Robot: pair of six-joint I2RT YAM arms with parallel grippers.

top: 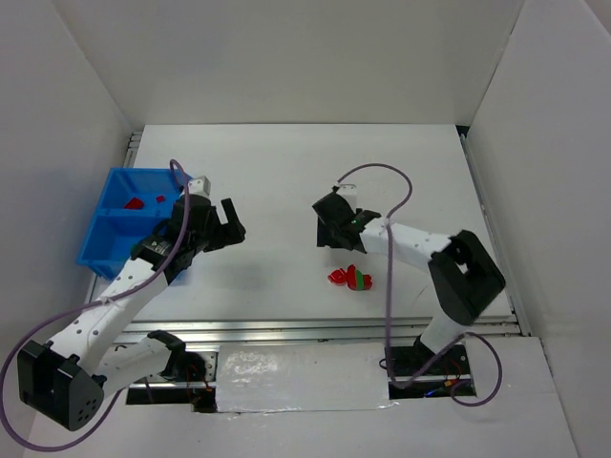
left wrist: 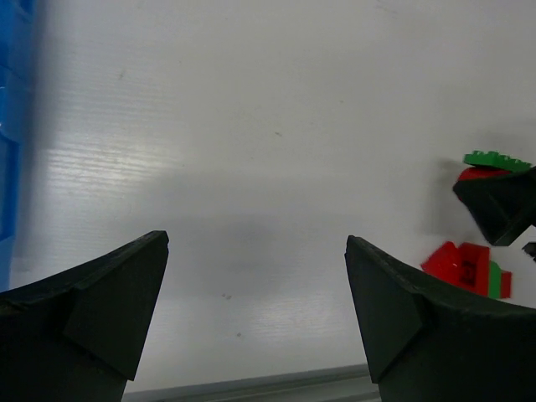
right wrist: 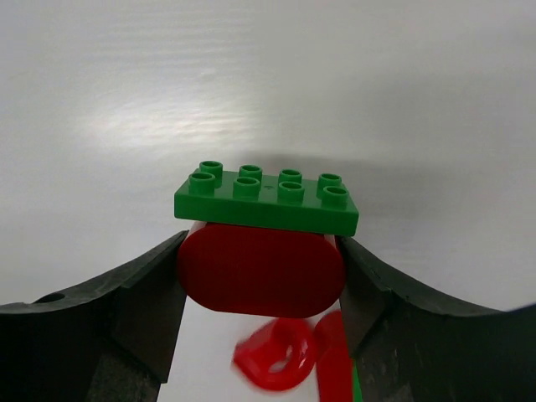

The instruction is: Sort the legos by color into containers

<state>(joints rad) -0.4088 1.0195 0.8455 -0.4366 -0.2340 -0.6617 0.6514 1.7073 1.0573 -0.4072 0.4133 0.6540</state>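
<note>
Counter point(top: 286, 172): white, matt, finely ribbed, with a soft sheen in the wrist views.
Bin point(top: 110, 243): bright blue plastic, smooth, at the left of the frame.
Green plate point(right wrist: 266, 199): moulded plastic, studded top, slight gloss.
Red brick point(right wrist: 261, 270): smooth, glossy plastic with a rounded face.
Left hand point(left wrist: 256, 243): fingers point(left wrist: 109, 293) of black matt plastic.
Rail point(top: 315, 332): bare metal, along the lower edge of the counter.

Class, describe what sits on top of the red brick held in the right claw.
A flat green plate with eight studs rests on the red brick gripped by the right claw. It hides the brick's top face, so any studs there cannot be seen.
</note>
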